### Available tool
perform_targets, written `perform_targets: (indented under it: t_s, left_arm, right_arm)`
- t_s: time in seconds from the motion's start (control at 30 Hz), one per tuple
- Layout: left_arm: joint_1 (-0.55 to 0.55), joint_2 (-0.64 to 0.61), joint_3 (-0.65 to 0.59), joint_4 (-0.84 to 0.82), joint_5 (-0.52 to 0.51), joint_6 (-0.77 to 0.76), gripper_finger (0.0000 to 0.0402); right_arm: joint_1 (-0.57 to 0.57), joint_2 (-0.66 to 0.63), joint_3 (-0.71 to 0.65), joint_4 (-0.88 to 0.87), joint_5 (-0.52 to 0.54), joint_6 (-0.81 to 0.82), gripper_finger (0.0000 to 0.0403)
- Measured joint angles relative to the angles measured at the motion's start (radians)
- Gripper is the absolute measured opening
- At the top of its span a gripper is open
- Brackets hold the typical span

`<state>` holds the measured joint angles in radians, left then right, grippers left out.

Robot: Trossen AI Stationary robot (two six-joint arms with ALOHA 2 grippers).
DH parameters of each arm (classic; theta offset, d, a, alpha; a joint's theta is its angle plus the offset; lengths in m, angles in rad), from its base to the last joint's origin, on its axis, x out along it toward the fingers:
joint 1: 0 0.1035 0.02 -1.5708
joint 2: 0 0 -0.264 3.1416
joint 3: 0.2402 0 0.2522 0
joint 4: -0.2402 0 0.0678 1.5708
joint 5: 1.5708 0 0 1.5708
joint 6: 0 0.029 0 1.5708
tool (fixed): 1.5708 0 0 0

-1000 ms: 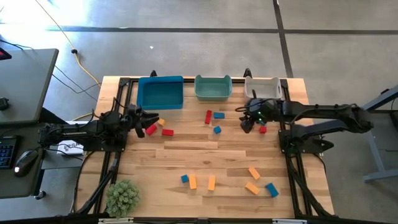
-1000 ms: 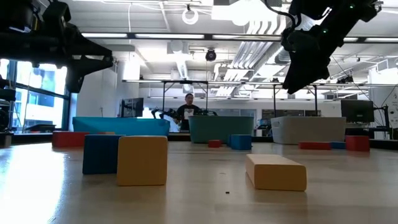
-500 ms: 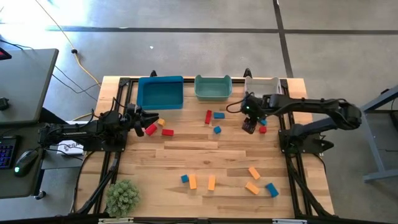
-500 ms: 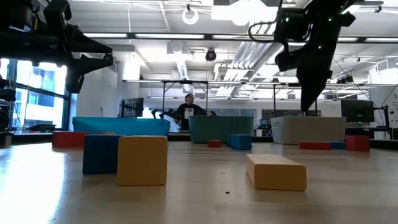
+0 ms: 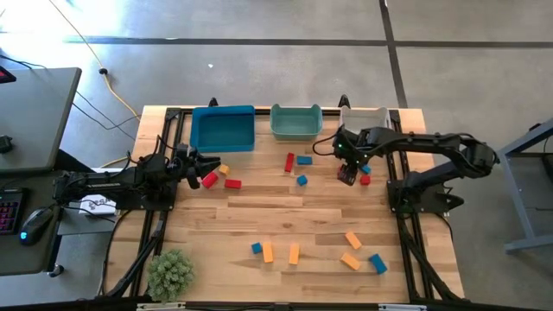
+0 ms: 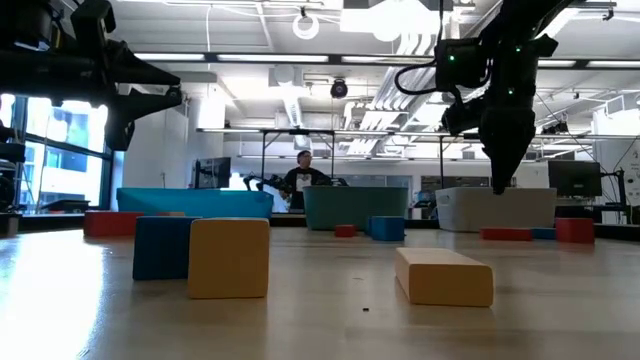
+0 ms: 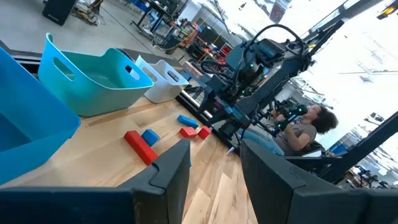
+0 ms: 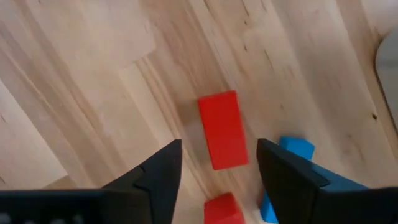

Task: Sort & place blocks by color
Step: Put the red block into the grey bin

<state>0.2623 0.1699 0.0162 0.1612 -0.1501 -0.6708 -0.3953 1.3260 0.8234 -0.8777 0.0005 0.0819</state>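
Small red, blue and orange blocks lie on the wooden table. My right gripper [image 5: 347,174] [image 6: 498,186] hangs open, pointing down, above a red bar [image 8: 221,129] that lies flat in line with the gap between its fingers [image 8: 219,149]. A small red cube [image 8: 222,208] and a blue block [image 8: 295,149] lie beside the bar. My left gripper [image 5: 207,164] [image 7: 214,180] is open and held level near the blue bin [image 5: 223,130], above a red block [image 5: 210,180] and an orange block [image 5: 223,169].
The teal bin [image 5: 295,122] and the white bin [image 5: 363,121] stand along the far edge. A red bar [image 5: 289,161] and two blue blocks [image 5: 304,160] lie mid-table. Orange and blue blocks [image 5: 268,251] sit near the near edge, and a green plant [image 5: 169,273] at the near left corner.
My right gripper has tipped from a slant to pointing straight down. It has also come lower over the table, near the white bin. The blocks have not moved.
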Motion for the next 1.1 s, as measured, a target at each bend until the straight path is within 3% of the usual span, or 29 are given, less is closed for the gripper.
perform_targets:
  t_s: [0.27, 0.63, 1.1]
  left_arm:
    - [0.0, 0.0, 0.0, -0.005, -0.025, 0.0, 0.0131]
    - [0.0, 0.0, 0.0, -0.007, -0.029, 0.0, 0.0131]
    - [0.0, 0.0, 0.0, -0.008, -0.029, 0.001, 0.0131]
  right_arm:
    - [-0.005, 0.005, 0.0, 0.025, 0.031, -0.136, 0.0251]
    - [-0.01, 0.152, 0.0, 0.036, -0.004, -0.273, 0.0252]
    - [-0.017, 0.312, 0.003, 0.06, 0.004, -0.262, 0.0239]
